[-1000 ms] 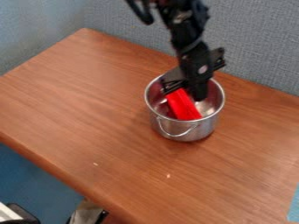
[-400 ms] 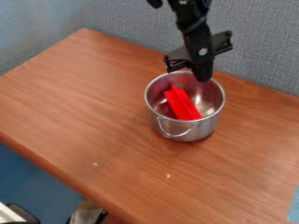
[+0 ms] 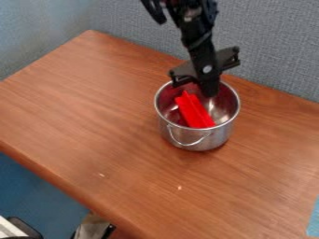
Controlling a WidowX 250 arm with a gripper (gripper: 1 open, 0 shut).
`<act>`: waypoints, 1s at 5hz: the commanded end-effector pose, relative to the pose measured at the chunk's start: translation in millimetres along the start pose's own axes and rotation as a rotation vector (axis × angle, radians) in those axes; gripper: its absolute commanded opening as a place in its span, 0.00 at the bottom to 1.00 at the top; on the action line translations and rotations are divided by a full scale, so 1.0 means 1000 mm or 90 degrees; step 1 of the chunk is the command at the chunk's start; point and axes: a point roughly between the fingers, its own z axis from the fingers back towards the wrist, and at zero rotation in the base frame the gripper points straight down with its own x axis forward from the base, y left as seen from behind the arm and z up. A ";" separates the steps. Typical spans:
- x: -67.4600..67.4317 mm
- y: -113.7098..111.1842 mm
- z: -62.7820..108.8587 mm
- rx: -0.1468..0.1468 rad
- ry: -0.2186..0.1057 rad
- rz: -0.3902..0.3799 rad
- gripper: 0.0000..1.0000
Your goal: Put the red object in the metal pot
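The red object (image 3: 191,110) lies tilted inside the metal pot (image 3: 189,138), one end resting against the pot's inner wall. The shiny pot stands on the wooden table (image 3: 88,103), right of centre. My gripper (image 3: 210,91) hangs from the black arm just above the pot's far rim, with its fingers together and nothing between them. It is apart from the red object, behind and a little to the right of it.
The table's far edge runs close behind the pot, against a blue-grey wall. Its near edge runs diagonally at lower left, with floor below it. Bare wood spreads left and in front of the pot.
The gripper was down in the pot by the red object a second ago, lifted clear, and has now come partway back down. The red object stayed in the pot.
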 end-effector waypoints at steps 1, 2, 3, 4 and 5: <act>-0.029 0.002 0.025 0.026 0.048 0.012 0.00; -0.046 -0.005 0.027 0.029 0.062 0.027 0.00; -0.050 -0.004 0.032 0.031 0.087 0.052 0.00; -0.045 -0.002 0.029 0.038 0.106 0.067 0.00; -0.048 -0.010 0.045 0.048 0.123 0.064 0.00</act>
